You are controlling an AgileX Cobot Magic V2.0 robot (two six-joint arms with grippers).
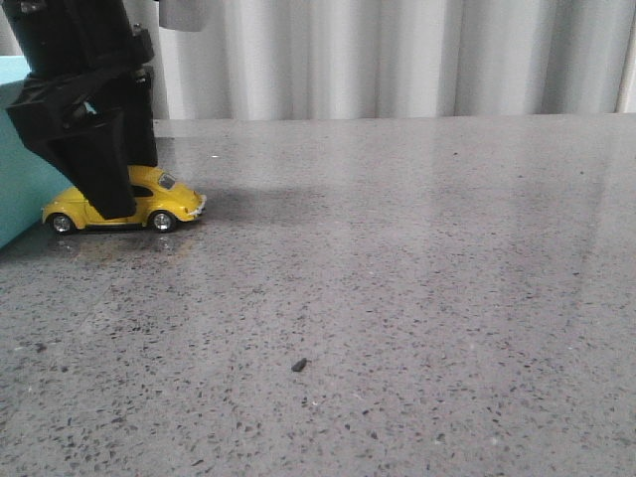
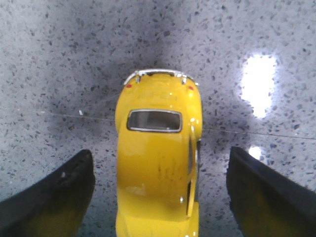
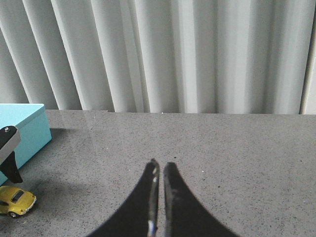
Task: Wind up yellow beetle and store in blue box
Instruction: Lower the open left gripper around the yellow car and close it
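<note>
Left wrist view: left claw [image 2: 158,197] spread astride yellow beetle [image 2: 159,163]; untouched

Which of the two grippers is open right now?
The left gripper: its fingers stand wide apart on either side of the yellow beetle, not touching it. The right gripper has its fingertips almost together, holding nothing.

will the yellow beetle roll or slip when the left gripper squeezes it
Likely to roll: the yellow beetle stands on all its wheels on the smooth table. Its glossy, rounded body may slip between the fingers. It looks rigid, so it should not deform. The left gripper is open, straddling its sides.
</note>
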